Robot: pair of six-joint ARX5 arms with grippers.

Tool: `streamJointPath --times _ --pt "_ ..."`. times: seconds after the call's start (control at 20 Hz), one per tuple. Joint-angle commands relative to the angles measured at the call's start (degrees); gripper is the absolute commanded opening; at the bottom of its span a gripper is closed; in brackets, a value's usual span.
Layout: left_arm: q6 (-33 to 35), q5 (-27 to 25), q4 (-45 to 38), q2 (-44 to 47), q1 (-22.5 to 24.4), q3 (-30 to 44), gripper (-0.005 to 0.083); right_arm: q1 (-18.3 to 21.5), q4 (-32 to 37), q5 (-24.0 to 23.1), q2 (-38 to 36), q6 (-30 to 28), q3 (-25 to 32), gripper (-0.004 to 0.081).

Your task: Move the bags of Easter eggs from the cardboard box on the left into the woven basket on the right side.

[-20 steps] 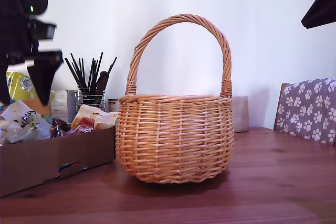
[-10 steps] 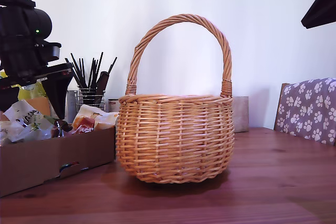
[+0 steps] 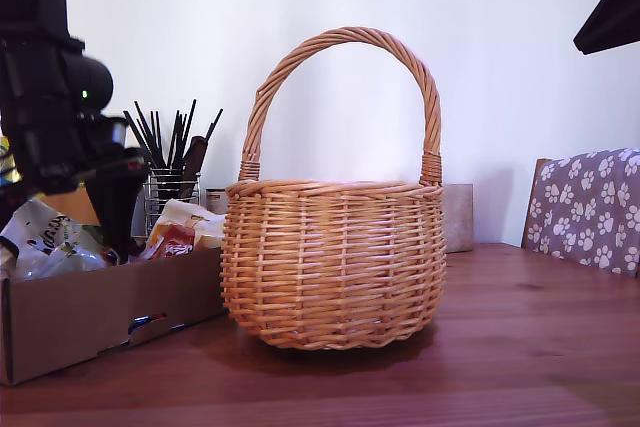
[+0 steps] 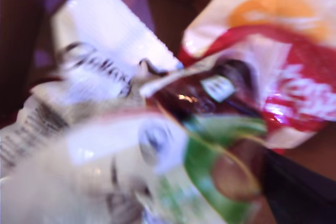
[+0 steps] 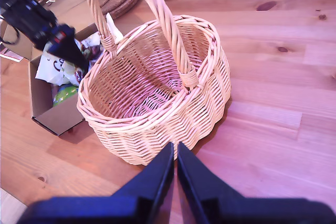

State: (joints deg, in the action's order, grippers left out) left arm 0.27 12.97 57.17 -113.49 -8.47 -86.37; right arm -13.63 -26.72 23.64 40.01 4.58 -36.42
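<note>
woven basket (image 3: 333,262): mid-table, inside bare. cardboard box (image 3: 100,312): exterior view's left, touching basket, holds bags of easter eggs (image 3: 180,229). my first gripper (image 3: 105,202): down among bags, jaw state unclear, view blurred. my second gripper (image 5: 175,163): above basket, jaws together, nothing held.

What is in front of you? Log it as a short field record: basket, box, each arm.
basket: round tan wicker basket with tall arched handle, empty inside
box: low brown cardboard box beside the basket, holding crinkly sweet bags
first arm: my first gripper down at the box, close over the bags; jaws unseen
second arm: my second gripper above the basket, jaws shut, empty
</note>
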Motion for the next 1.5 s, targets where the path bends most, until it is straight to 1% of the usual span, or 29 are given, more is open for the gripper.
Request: streamJointPath --times 0.0,0.05,0.1,0.15,0.25,0.3,0.35,0.4,0.6,1.0,1.2,1.3,1.45 --pt "-0.2 -0.1 -0.2 -2.3 -0.3 1.2 0.0759 -0.2 0.2 0.3 0.0 -0.2 -0.8 -0.0012" --pt "0.2 -0.4 -0.3 -2.2 -0.3 1.1 0.0712 -0.2 0.2 0.3 0.0 -0.2 -0.8 -0.0012" --pt "0.2 -0.7 -0.1 -2.1 -0.3 1.0 0.0642 -0.2 0.2 0.3 0.0 -0.2 -0.8 -0.0012" --pt "0.4 -0.8 0.3 -2.0 -0.3 1.0 0.0533 -0.2 0.2 0.3 0.0 -0.2 -0.8 -0.0012" --pt "1.8 -0.7 1.6 -1.9 -0.3 0.8 0.0278 -0.2 0.2 0.3 0.0 -0.2 -0.8 -0.0012" --pt "1.9 -0.5 2.5 -1.9 -0.3 0.3 0.0191 -0.2 0.2 0.3 0.0 -0.2 -0.8 -0.0012" --pt "2.2 -0.2 3.5 -1.9 -0.3 -0.4 0.0142 -0.2 0.2 0.3 0.0 -0.2 -0.8 -0.0012" --pt "2.3 0.2 4.5 -1.9 -0.3 -1.1 0.0128 -0.2 0.2 0.3 0.0 -0.2 -0.8 -0.0012" --pt "2.8 0.2 8.5 -0.1 -0.3 -4.9 0.0127 -0.2 0.2 0.3 0.0 -0.2 -0.8 -0.0012" --pt "3.2 0.8 9.3 11.5 0.9 -5.9 0.0127 -0.2 -0.2 0.3 0.0 -0.2 -0.8 -0.0012" --pt "3.2 5.9 9.5 18.9 0.9 -5.9 0.0127 -0.2 -0.2 0.3 0.0 -0.2 -0.8 -0.0012" --pt "3.2 9.6 10.1 21.7 0.7 -5.9 0.0127 -0.2 -0.2 0.3 0.0 -0.2 -0.8 -0.0012" --pt "3.2 17.0 12.1 24.0 -0.7 -5.9 0.0127 -0.2 -0.2 0.3 0.0 -0.2 -0.8 -0.0012"
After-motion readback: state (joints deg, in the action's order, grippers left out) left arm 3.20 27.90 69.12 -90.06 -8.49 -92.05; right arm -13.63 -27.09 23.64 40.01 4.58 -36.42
